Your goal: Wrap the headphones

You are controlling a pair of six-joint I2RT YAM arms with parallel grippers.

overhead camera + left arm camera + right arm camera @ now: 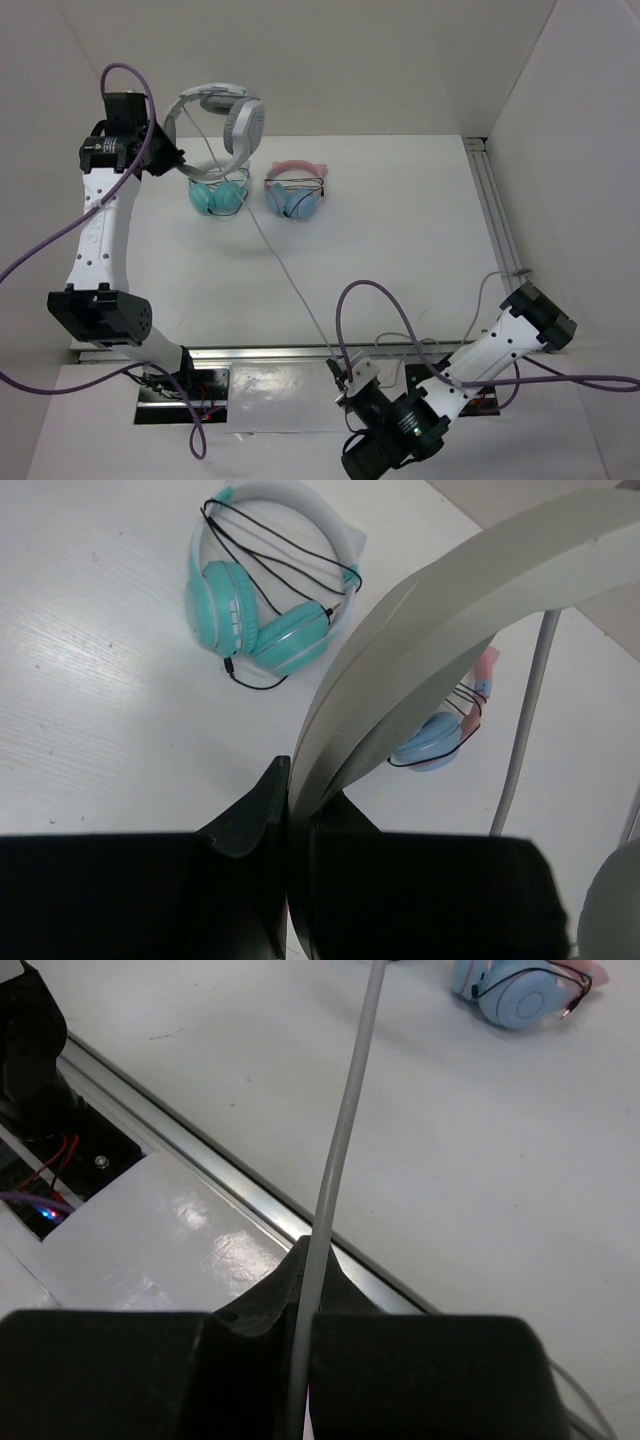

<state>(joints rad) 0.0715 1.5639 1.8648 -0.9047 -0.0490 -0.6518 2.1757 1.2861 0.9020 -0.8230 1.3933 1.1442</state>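
Observation:
The large light grey headphones (222, 122) hang in the air at the back left, held by their wide band (430, 650). My left gripper (172, 155) is shut on that band (300, 810). The thin grey cable (290, 275) runs taut from the headphones down across the table to my right gripper (340, 372), which is shut on it at the near edge. In the right wrist view the cable (345, 1130) comes straight out from between the shut jaws (305, 1290).
A smaller teal pair (217, 193) and a smaller blue pair with pink band (296, 192) lie on the table below the held headphones, each wrapped in dark cable. A metal rail (280, 352) runs along the near edge. White walls enclose left, back and right.

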